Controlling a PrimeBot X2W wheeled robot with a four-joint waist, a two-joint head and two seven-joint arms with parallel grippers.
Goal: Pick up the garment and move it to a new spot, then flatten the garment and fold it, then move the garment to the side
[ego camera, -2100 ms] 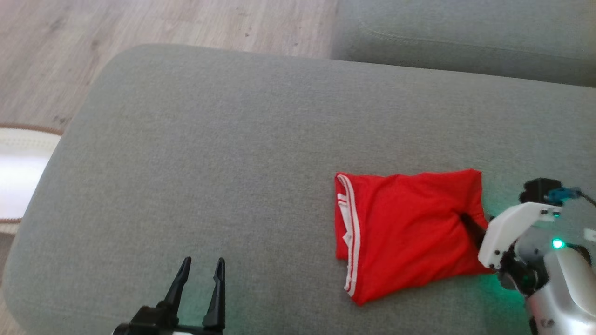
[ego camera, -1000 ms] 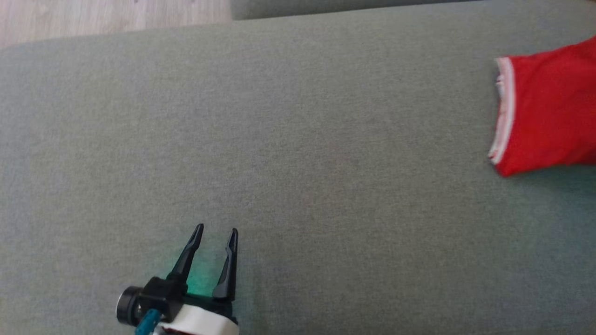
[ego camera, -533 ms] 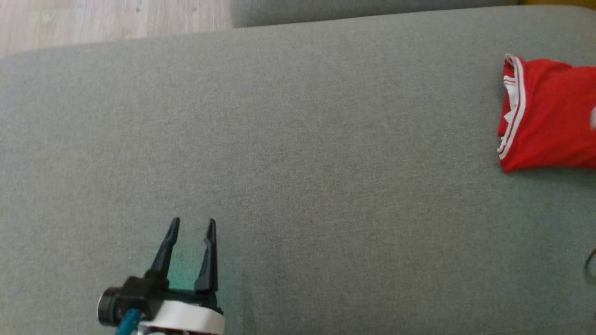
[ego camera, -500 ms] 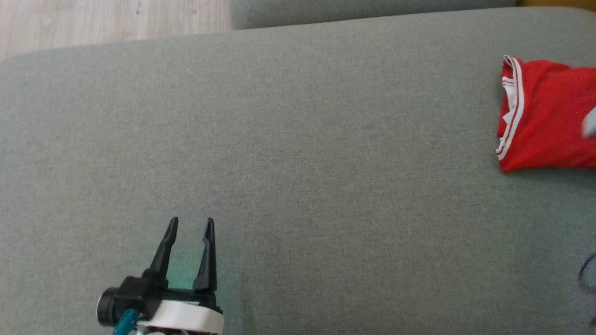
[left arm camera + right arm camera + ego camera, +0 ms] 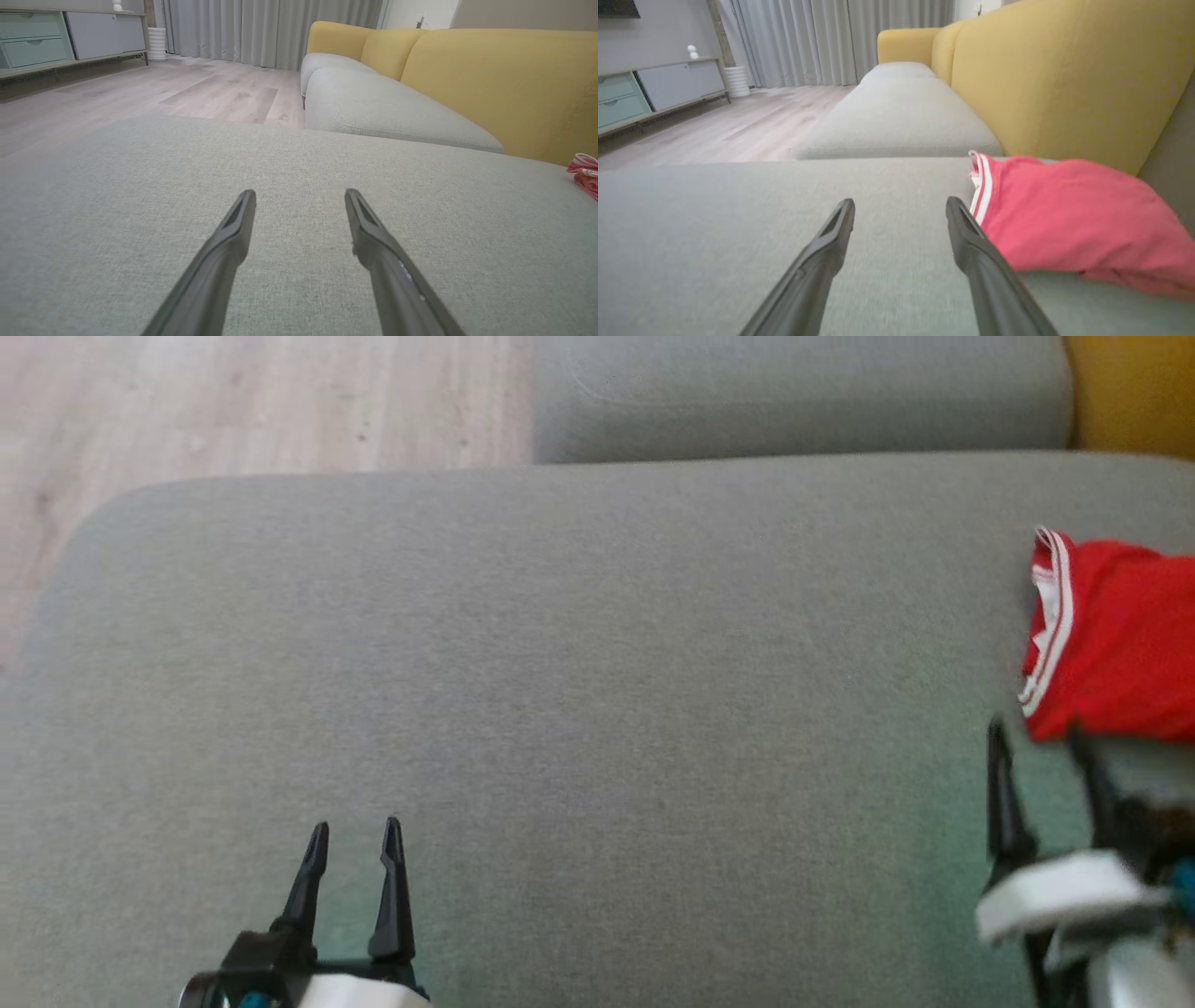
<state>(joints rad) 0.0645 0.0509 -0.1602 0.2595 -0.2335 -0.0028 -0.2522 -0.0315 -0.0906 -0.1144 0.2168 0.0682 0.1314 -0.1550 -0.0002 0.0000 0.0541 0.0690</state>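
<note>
Red folded garment [image 5: 1064, 214] lies beside right hand [image 5: 900, 201]

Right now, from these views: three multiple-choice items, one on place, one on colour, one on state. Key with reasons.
1. In the head view, where on the grey cushion does the garment lie?
A) centre
B) far right
C) far left

2. What colour are the garment's trim stripes?
A) black
B) yellow
C) white

3. What state is the right gripper in?
A) open, empty
B) shut on the garment
C) shut, empty

Key: 1 B, it lies at the picture's right edge; 2 C, white stripes edge the red cloth; 3 A, its fingers stand apart with bare cushion between them.
</note>
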